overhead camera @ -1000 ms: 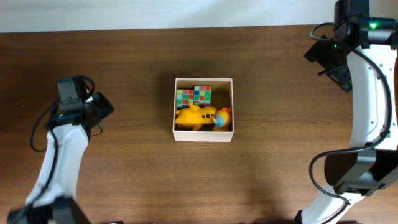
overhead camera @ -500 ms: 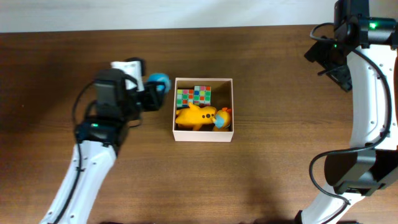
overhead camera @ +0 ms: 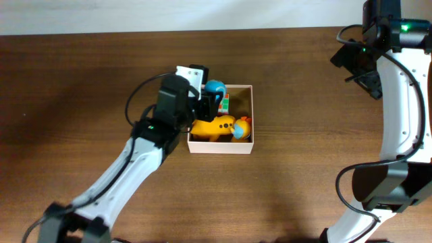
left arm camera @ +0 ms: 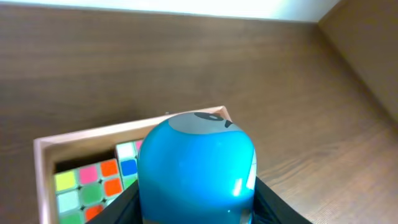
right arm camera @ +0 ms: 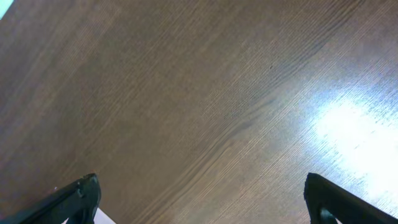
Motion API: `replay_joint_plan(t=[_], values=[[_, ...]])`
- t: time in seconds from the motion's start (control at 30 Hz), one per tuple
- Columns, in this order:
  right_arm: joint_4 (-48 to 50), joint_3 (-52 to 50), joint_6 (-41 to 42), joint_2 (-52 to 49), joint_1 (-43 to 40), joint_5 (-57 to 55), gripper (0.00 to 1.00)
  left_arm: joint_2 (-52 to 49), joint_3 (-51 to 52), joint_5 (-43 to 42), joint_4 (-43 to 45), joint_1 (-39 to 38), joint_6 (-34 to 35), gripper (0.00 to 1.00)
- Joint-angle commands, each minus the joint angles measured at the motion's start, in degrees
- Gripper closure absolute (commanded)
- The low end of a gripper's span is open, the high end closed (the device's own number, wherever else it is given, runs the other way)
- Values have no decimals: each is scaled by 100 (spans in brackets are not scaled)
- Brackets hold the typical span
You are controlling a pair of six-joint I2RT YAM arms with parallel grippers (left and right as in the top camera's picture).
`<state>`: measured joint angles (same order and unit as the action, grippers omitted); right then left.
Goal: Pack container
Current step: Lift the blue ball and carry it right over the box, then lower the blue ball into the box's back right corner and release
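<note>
Dark wood-grain tabletop (overhead camera: pixel 304 169) is giving us wide margin on all sides of one square cream-walled cardboard container (overhead camera: pixel 253 115) sitting mid-table. Our left gripper (overhead camera: pixel 212 98) is clamping one glossy blue rounded toy (left arm camera: pixel 196 165) over its back-left corner. Inside we're seeing two colour-tiled cubes, one yellow plush (overhead camera: pixel 214 127) and one small yellow-and-blue toy. Right gripper (right arm camera: pixel 202 199) is hanging fully spread, well apart.

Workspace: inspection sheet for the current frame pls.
Surface: brown wooden table; glare patch in the right wrist view.
Job's things: container holds two colour puzzle cubes, a yellow toy and a small yellow-and-blue toy; blue toy not yet in.
Clutter: nothing seen.
Grippers: left jaws shut on the blue toy over the container's far side; right jaws open over bare table.
Cables: black loops along both arms.
Surroundings: pale strip beyond the table's far edge.
</note>
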<state>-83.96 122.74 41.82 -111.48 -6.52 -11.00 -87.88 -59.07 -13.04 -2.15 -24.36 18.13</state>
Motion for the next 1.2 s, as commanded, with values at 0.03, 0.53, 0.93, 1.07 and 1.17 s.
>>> replay_joint_plan(t=[0.03, 0.53, 0.93, 1.07, 1.17], values=[[0, 55, 15, 50, -31, -9, 1, -448, -24, 42, 490, -79, 46, 55], [0, 55, 15, 50, -31, -11, 1, -1154, -24, 39, 1506, -407, 542, 55], [0, 55, 17, 50, -31, -9, 1, -1440, -24, 85, 1716, -577, 586, 55], [-2, 55, 15, 50, -31, -9, 1, -1440, -24, 87, 1716, -575, 586, 44], [0, 55, 15, 50, -31, -9, 1, -1440, -24, 85, 1718, -575, 586, 34]])
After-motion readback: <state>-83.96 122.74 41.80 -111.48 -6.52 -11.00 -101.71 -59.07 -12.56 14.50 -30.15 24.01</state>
